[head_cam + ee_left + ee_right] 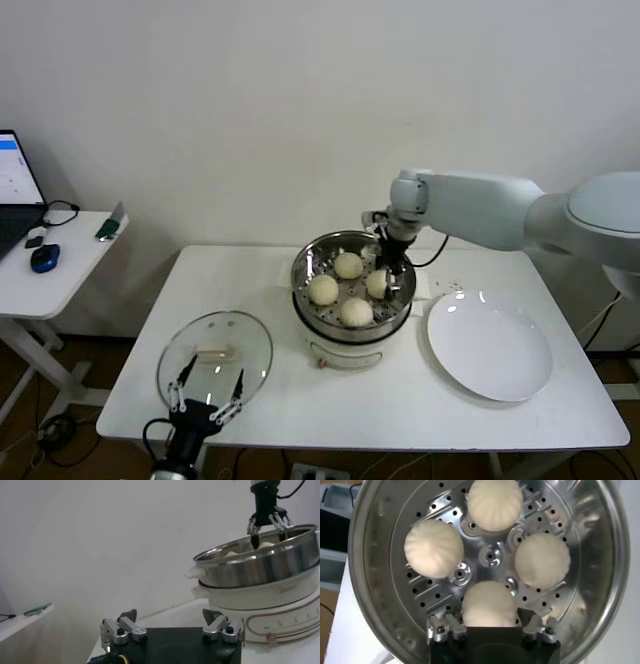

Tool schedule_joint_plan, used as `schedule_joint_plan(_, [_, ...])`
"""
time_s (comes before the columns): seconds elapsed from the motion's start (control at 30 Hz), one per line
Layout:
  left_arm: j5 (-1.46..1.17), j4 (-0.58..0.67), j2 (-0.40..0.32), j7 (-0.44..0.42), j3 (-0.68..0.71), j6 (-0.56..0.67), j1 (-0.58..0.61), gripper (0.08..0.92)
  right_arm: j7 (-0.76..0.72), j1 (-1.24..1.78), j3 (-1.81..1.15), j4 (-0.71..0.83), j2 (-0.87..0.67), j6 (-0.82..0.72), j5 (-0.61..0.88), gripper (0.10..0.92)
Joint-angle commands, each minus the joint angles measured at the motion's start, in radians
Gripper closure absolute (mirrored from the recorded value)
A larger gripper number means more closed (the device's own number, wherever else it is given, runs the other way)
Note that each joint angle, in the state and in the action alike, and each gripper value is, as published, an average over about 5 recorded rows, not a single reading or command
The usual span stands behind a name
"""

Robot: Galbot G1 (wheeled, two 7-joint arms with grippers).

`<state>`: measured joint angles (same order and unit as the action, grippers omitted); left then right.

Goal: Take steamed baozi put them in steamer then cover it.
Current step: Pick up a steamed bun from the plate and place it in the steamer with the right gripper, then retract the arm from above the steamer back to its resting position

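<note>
Left gripper (206, 392) hangs at the white table's (400, 400) near left edge, fingers spread wide, empty, just before the round clear glass cover (215, 358). Mid-table, the shiny steel steamer (310, 262) holds four cream-white baozi (323, 290). Right gripper (392, 275) stands inside its far right, fingers parted around one bun.
</note>
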<state>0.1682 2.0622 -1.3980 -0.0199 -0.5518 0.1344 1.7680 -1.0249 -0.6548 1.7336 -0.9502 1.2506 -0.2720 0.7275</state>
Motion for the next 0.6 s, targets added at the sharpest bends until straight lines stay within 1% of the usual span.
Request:
schedule_joint_plan(0.03, [0.001,0.002,-0.001,0.0,-0.001,-0.002,0.0,0.177,-0.001,-0.005,-0.006,-0.01,0.0,-0.008,-0.013,0.213])
schedule_joint_plan(0.2, [0.002,0.001,0.001,0.0,-0.002,-0.003,-0.002,0.177,-0.025,-0.05,-0.048,-0.01,-0.031,-0.005,0.004,0.203])
schedule_joint_plan(0.37, [0.008,-0.003,0.002,0.002,-0.005,-0.004,-0.009,0.177,-0.039,-0.11,-0.118,-0.011,-0.119,0.016,0.052,0.202])
schedule_joint_plan(0.47, [0.03,-0.007,0.002,0.008,-0.008,-0.002,-0.016,0.177,-0.009,-0.132,-0.162,-0.034,-0.202,0.052,0.072,0.203])
schedule_joint_plan(0.6, [0.049,-0.01,0.004,0.017,-0.009,-0.006,-0.027,0.177,0.06,-0.147,-0.206,-0.101,-0.328,0.115,0.081,0.203])
